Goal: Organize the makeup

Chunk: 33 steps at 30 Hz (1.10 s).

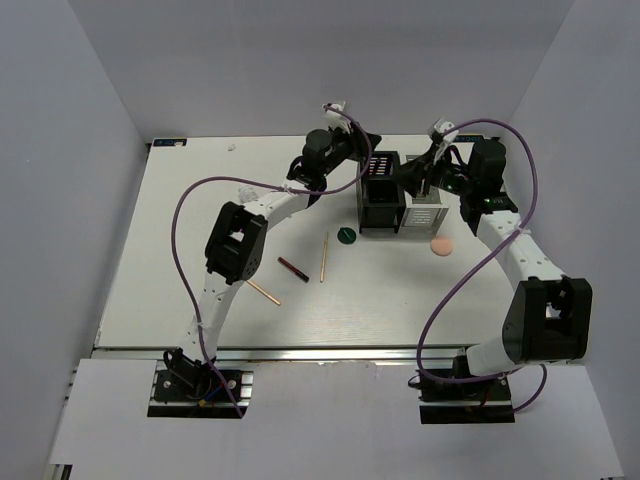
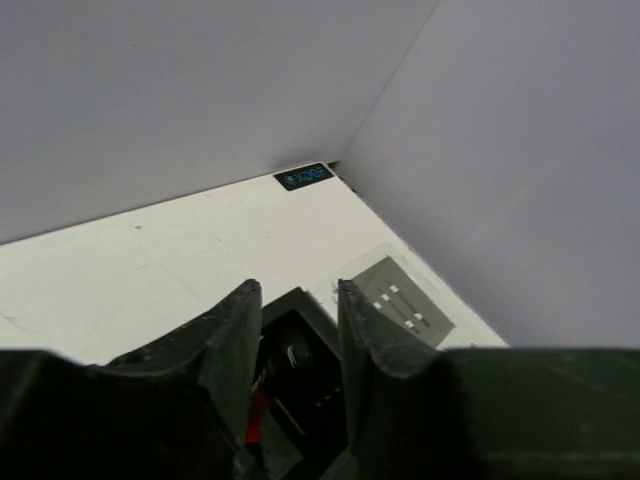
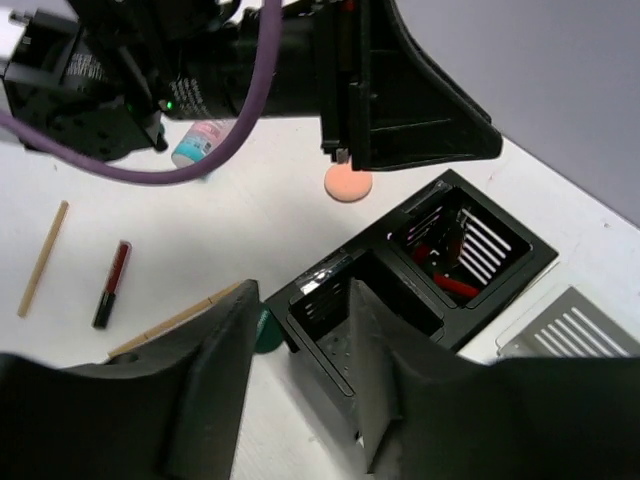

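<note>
A black slotted organizer point(image 1: 380, 198) stands at the back middle of the table, and a white one point(image 1: 425, 212) stands beside it. My left gripper point(image 1: 366, 165) hovers over the black box, open and empty point(image 2: 297, 330). My right gripper point(image 1: 421, 182) is open and empty point(image 3: 300, 340) over the black box's near compartment point(image 3: 345, 320). Red pencils point(image 3: 447, 262) lie in the far compartment. On the table lie a green disc point(image 1: 346, 236), a peach puff point(image 1: 441, 244), a dark-red pencil point(image 1: 292, 267) and two tan sticks point(image 1: 324, 257) point(image 1: 263, 292). The right wrist view also shows a pink and blue tube point(image 3: 195, 143) and a puff point(image 3: 348, 183).
The white table point(image 1: 200, 250) is enclosed by grey walls at the left, back and right. My left arm point(image 3: 250, 70) reaches across above the black box. Purple cables point(image 1: 180, 215) loop off both arms. The white organizer point(image 2: 400, 300) lies close to the black box.
</note>
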Each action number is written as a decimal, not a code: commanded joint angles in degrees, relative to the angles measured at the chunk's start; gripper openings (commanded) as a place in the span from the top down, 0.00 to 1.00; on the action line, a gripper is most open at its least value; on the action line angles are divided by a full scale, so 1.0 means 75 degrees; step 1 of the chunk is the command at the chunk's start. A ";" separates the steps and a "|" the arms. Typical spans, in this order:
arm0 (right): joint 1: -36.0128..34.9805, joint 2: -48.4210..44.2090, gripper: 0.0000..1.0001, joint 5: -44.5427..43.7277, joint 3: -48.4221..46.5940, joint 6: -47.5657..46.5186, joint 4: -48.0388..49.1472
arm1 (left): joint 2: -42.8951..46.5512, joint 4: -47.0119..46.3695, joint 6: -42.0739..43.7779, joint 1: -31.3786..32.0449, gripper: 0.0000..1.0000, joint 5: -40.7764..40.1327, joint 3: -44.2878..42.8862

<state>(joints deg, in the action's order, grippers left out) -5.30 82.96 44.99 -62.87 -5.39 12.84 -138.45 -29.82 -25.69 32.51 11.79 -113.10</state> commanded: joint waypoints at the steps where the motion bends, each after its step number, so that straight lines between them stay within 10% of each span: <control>1: 0.0027 0.0106 0.51 0.0597 -0.0195 -0.0544 -0.0210 | 0.0296 0.0039 0.0250 -0.0034 0.50 -0.0248 -0.0061; 6: -0.0311 0.0528 0.49 0.1267 -0.0721 -0.1716 -0.1392 | 0.0577 0.0109 0.0320 -0.0022 0.43 -0.0434 -0.0190; 10: -0.1400 0.1299 0.59 0.0555 -0.1658 -0.3322 -0.3571 | 0.1733 0.0367 0.0135 -0.0256 0.91 -0.1008 0.0579; 13: -0.2303 0.1933 0.63 -0.0244 -0.2163 -0.3267 -0.4255 | 0.2695 0.0495 -0.0415 -0.0794 0.98 -0.0882 0.2029; 20: -0.3674 0.2814 0.55 -0.1369 -0.2106 -0.2013 -0.3343 | 0.6079 0.1641 -0.0736 -0.2353 0.40 -0.0388 0.5475; 22: -0.3793 0.2907 0.44 -0.1580 -0.1896 -0.1451 -0.2687 | 0.6703 0.1982 -0.0548 -0.2494 0.34 -0.0668 0.6124; 23: -0.3863 0.2942 0.13 -0.1813 -0.1848 -0.1299 -0.2522 | 0.6996 0.2054 -0.0535 -0.2530 0.32 -0.1006 0.6707; 33: -0.5058 0.3634 0.11 -0.2811 -0.1555 -0.0571 -0.1525 | 0.9657 0.3927 -0.0418 -0.2624 0.16 -0.2696 0.8353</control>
<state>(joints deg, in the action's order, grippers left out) -40.32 108.73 27.51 -75.40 -12.71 -3.25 -70.96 -7.35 -29.91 13.13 -3.07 -51.07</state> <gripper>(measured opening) 0.894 0.826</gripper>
